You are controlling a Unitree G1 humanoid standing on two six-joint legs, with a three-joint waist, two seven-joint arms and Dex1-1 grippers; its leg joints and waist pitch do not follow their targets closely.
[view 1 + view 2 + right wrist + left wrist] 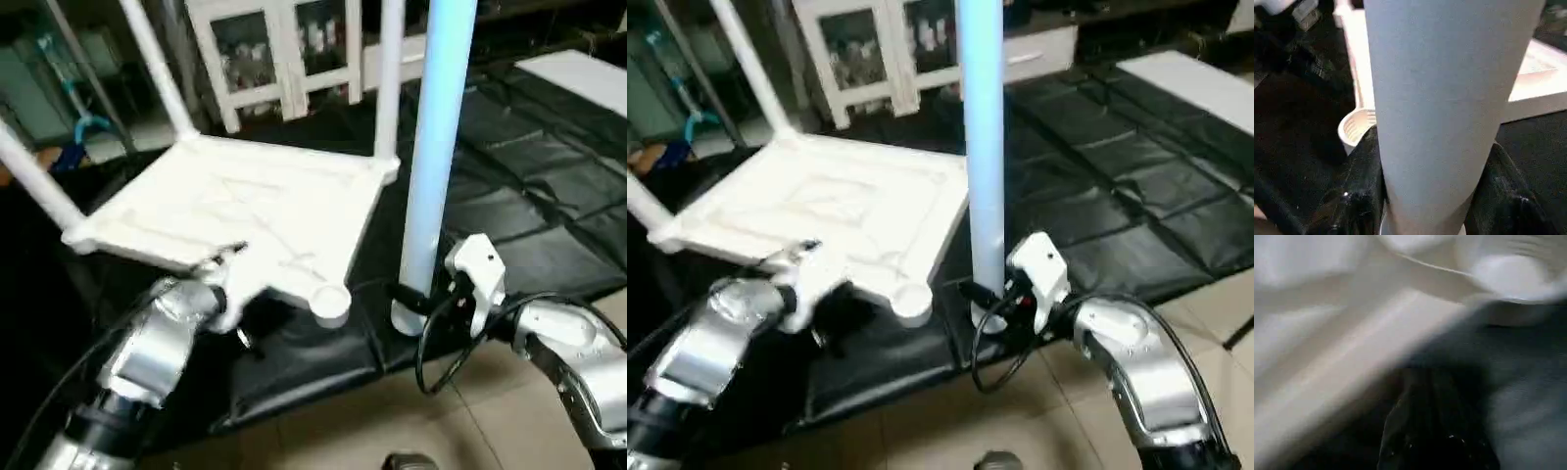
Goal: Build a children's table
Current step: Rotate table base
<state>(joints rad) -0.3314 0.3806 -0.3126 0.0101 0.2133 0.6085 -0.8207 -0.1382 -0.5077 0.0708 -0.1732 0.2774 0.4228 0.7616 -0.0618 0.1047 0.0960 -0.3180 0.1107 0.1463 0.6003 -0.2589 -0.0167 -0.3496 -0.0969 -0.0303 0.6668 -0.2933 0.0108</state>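
Your tabletop (245,211) lies upside down on the black mat (529,186), ribbed underside up, and it looks tipped, its near edge raised over the mat. Three legs already stand in its sockets: one at the far left corner (157,69), one at the far right corner (390,78), and one at the left corner (34,186) slanting out of the picture. The near corner socket (331,304) is open, round and empty.

Your left tool (227,294) sits at the tabletop's near edge, just left of that empty socket, fingers together; whether they pinch the rim, you cannot tell from here.

Your right tool (416,299) is clamped on the fourth leg (436,147), low down near its foot. That leg is held upright, its bottom end a little above the mat just right of the empty socket, close beside it but not in it. In the right wrist view the black fingers (1364,181) hug both sides of the tube.

Behind it all stands a white glass-door cabinet (265,49).
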